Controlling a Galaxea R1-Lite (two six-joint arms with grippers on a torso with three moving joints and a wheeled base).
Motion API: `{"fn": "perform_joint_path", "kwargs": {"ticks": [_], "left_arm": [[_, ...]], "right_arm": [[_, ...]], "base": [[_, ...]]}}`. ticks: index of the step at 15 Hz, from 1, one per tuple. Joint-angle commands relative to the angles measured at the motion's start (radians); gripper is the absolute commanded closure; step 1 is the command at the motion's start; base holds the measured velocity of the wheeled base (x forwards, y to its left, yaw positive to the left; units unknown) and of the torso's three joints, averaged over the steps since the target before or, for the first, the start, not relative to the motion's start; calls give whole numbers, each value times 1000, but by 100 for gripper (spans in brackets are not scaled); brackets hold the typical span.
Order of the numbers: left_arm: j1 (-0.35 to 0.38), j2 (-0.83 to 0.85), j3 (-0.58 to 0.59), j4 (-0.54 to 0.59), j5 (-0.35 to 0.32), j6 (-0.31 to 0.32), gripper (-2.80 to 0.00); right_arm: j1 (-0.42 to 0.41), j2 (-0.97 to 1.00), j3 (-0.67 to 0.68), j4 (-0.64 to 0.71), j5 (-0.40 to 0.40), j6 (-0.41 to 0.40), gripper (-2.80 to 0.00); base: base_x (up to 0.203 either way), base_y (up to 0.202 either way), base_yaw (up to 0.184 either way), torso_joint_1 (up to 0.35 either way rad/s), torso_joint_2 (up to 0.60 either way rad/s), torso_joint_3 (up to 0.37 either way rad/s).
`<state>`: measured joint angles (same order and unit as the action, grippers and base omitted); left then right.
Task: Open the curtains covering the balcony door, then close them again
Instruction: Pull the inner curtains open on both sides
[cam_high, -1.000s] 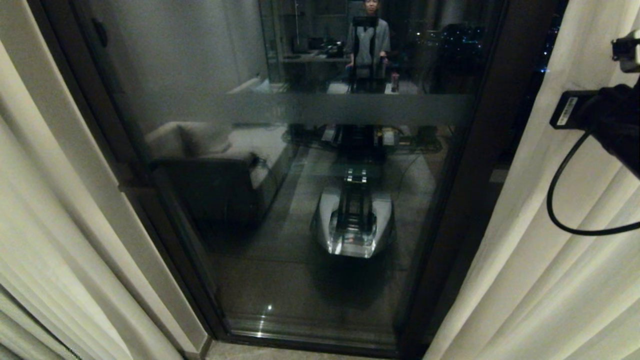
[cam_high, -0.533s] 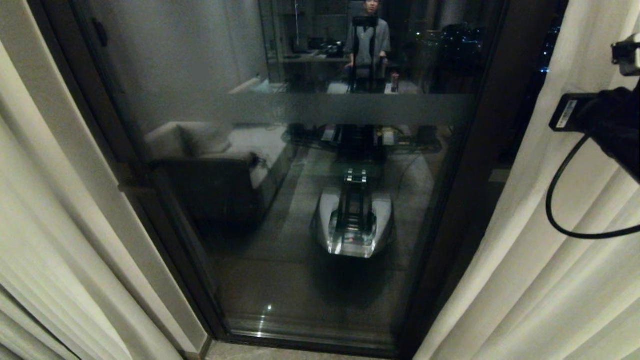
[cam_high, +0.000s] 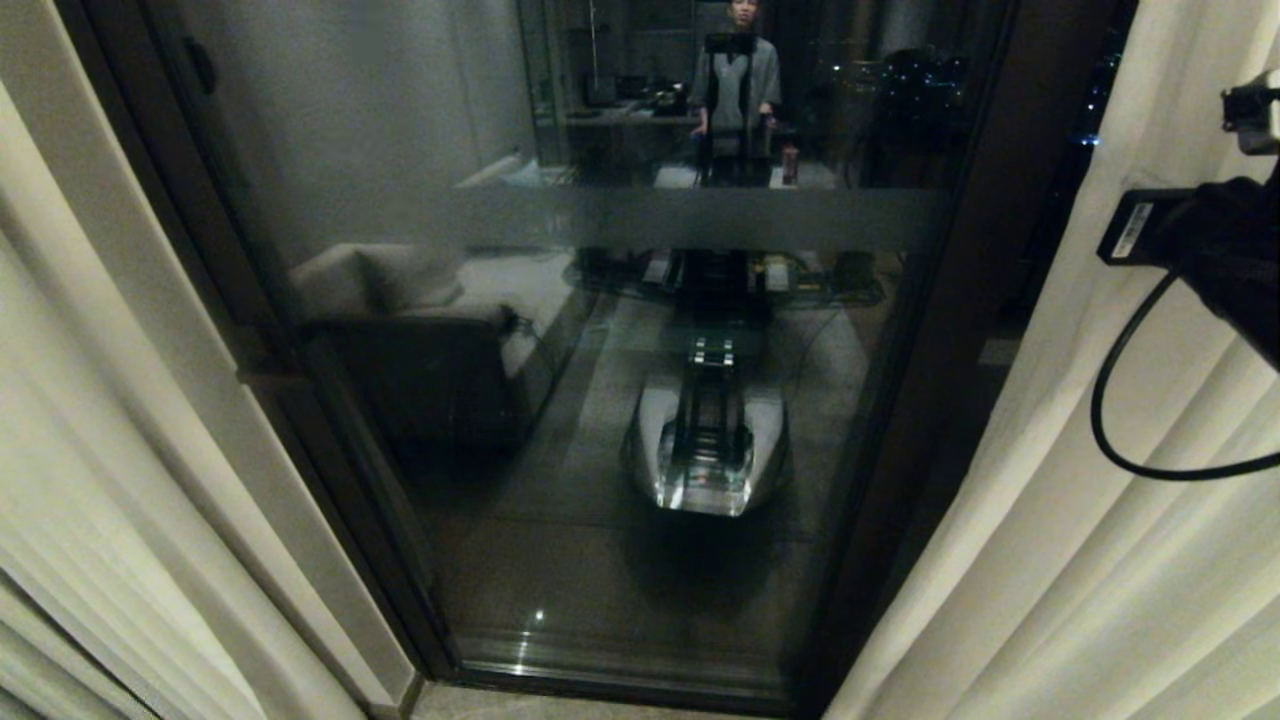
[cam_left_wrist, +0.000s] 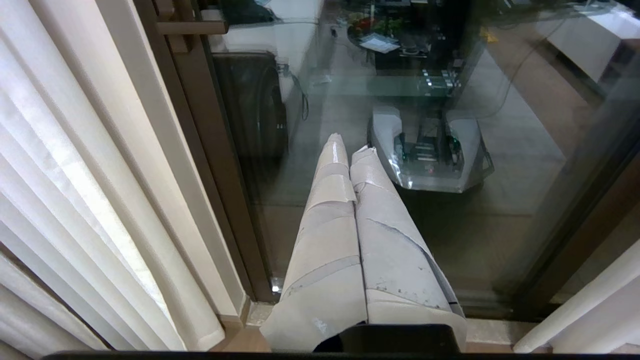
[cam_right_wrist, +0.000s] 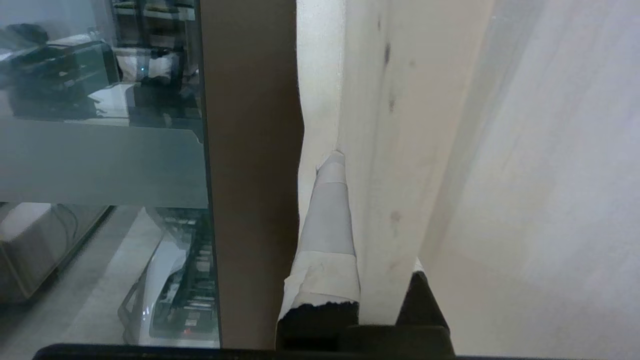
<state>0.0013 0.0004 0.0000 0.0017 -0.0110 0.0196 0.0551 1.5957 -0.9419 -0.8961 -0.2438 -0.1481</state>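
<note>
Head camera looks down at the balcony door (cam_high: 650, 400); both wrist cameras share it.

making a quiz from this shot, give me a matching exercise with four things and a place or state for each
Things:
1. left gripper
2. right gripper
3. balcony door
4. left curtain

Places or states:
A. uncovered, reflecting the room
B. shut on the right curtain's edge
C. drawn aside, at the door's left
D. shut, holding nothing, in front of the glass

Pairs: 1-D, 2-B, 3-A, 4-C
</note>
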Motion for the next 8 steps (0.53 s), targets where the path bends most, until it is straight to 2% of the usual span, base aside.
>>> {"fn": "perform_joint_path", "kwargs": {"ticks": [1, 8], "left_arm": [[0, 0, 0, 0, 0, 0, 0], [0, 0, 0, -2, 0, 0, 0]], "right_arm": [[0, 1, 0, -3, -2, -2, 0], [0, 0, 0, -3, -1, -4, 0]], "base": [[0, 0, 0, 0, 0, 0], [0, 0, 0, 0, 0, 0]]}}
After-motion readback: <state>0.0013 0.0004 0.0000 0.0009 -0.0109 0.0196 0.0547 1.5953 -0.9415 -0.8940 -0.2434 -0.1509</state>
